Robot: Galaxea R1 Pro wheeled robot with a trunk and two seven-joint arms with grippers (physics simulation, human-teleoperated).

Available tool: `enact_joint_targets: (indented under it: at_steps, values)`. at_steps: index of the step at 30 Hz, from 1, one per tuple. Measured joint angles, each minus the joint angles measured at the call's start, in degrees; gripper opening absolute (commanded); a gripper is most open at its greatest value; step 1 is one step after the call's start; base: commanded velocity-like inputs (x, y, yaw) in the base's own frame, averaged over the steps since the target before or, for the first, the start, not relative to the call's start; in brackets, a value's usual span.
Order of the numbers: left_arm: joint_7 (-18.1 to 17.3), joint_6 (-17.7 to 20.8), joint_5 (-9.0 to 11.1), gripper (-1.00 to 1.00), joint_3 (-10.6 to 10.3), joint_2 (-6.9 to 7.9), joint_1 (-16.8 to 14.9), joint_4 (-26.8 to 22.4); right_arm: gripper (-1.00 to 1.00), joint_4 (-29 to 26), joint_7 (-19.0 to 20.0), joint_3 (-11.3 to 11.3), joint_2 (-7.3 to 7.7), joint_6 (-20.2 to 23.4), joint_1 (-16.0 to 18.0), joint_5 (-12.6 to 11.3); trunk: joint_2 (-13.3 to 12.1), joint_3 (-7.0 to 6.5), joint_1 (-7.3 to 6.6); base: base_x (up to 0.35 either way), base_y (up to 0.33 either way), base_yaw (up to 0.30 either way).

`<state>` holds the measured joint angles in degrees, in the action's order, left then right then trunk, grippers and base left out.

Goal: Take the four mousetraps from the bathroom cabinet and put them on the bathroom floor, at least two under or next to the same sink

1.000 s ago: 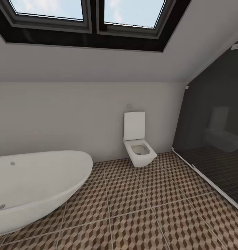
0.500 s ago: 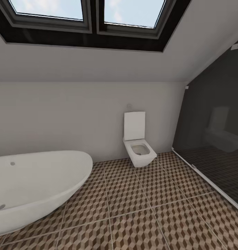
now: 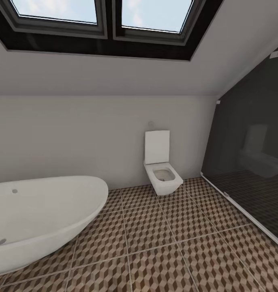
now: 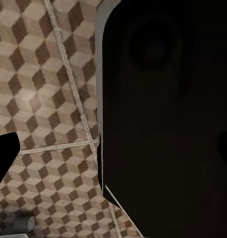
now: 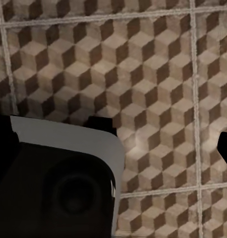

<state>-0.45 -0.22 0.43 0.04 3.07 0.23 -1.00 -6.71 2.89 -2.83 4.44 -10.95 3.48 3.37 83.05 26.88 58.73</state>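
Note:
The mousetraps, the cabinet and the sink are out of view. The bathroom floor (image 3: 163,243) of brown, beige and cream cube tiles spreads ahead of me in the head view. It also lies beneath both wrist cameras (image 4: 44,99) (image 5: 143,59). My left gripper (image 4: 113,153) hangs open above the tiles, one black fingertip (image 4: 4,158) showing at the picture's edge. My right gripper (image 5: 113,144) is open too, holding nothing, with a black fingertip (image 5: 225,148) at the edge.
A white oval bathtub (image 3: 41,215) fills the left. A square white toilet (image 3: 161,170) stands against the back wall. The dark glass shower (image 3: 252,170) closes the right side. A skylight (image 3: 102,16) sits overhead. A dark body part with a pale rim (image 4: 168,124) (image 5: 59,188) crosses both wrist views.

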Motion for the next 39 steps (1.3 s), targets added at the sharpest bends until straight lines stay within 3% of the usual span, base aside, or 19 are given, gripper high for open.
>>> enact_joint_targets:
  at_steps: [1, 2, 4, 15, 19, 23, 24, 25, 31, 32, 35, 36, 38, 39]
  values:
    - [0.0, 0.0, 0.0, 1.00, 0.0, -0.31, 0.0, -0.3, 1.00, 0.0, 0.3, -0.3, 0.00, 0.1, 0.0, 0.3, 0.0, 0.00, 0.00, 0.000, 0.000, 0.000]
    - [0.0, 0.1, 0.0, 1.00, 0.0, -1.13, 0.0, -2.4, 1.00, 0.0, 2.6, -0.7, 0.00, 0.5, 0.0, 6.1, 0.0, 0.00, 0.00, 0.000, 0.000, 0.000]
    - [0.0, 0.3, 0.0, 1.00, 0.0, -1.58, 0.0, -4.5, 1.00, 0.0, 3.3, -0.9, 0.01, 0.6, 0.0, 6.8, 0.0, 0.00, 0.00, 0.000, 0.000, 0.000]
    - [0.2, 0.4, 0.0, 1.00, -0.1, -2.35, 0.0, -11.6, 1.00, -1.0, 3.6, -0.6, -0.01, 0.2, 0.1, 6.7, 0.0, 0.00, 0.00, 0.000, 0.000, 0.000]
    - [1.3, 1.2, 0.1, 1.00, 0.5, -1.81, -0.4, -16.7, 1.00, -1.9, 3.5, -0.3, -0.06, 0.1, 0.1, 6.1, 0.0, -0.01, 0.00, 0.000, 0.000, 0.000]
    - [5.7, 3.0, 0.1, 1.00, 3.4, -0.11, -1.5, -20.4, 1.00, -2.3, 3.4, -0.1, -0.09, 0.1, 0.1, 5.7, 0.0, -0.02, 0.00, 0.000, 0.000, 0.000]
    - [9.6, 3.6, 0.1, 1.00, 6.6, 0.94, -2.2, -21.9, 1.00, -2.4, 3.4, -0.1, -0.15, 0.1, 0.1, 5.6, 0.0, -0.02, 0.00, 0.000, 0.000, 0.000]
    - [10.9, 3.7, 0.1, 1.00, 8.0, 1.45, -2.5, -22.0, 1.00, -2.4, 3.3, -0.1, -0.20, 0.2, 0.1, 5.7, 0.0, -0.01, 0.00, 0.000, 0.000, 0.000]
    - [10.6, 3.7, -0.1, 1.00, 8.8, 1.25, -2.7, -20.4, 1.00, -2.4, 3.3, -0.2, -0.25, 0.5, 0.1, 6.0, 0.0, -0.01, 0.00, 0.000, 0.000, 0.000]
    - [9.3, 3.8, -0.2, 1.00, 7.8, -0.59, -2.7, -16.4, 1.00, -2.0, 3.3, -0.4, -0.40, 0.4, 0.1, 6.0, 0.0, 0.00, 0.00, 0.000, 0.000, 0.000]
    - [8.9, 3.9, -0.3, 1.00, 6.0, -0.94, -2.8, -15.7, 1.00, -2.0, 3.3, -0.3, -0.42, 0.4, 0.1, 5.8, 0.0, -0.01, 0.00, 0.000, 0.000, 0.000]
    - [7.1, 4.0, -0.3, 1.00, 2.7, -0.99, -2.8, -15.4, 1.00, -2.0, 3.3, -0.2, -0.43, 0.4, 0.1, 5.6, 0.0, -0.01, 0.00, 0.000, 0.000, 0.000]
    - [4.7, 4.1, -0.2, 1.00, 0.2, -0.92, -2.8, -15.3, 1.00, -2.0, 3.3, -0.2, -0.43, 0.4, 0.1, 5.6, 0.0, -0.01, 0.00, 0.000, 0.000, -0.140]
    - [0.9, 4.0, 0.0, 1.00, -2.5, -0.62, -2.8, -15.2, 1.00, -2.0, 3.3, -0.1, -0.39, 0.4, 0.1, 5.4, 0.0, -0.01, 0.00, 0.000, 0.000, -0.254]
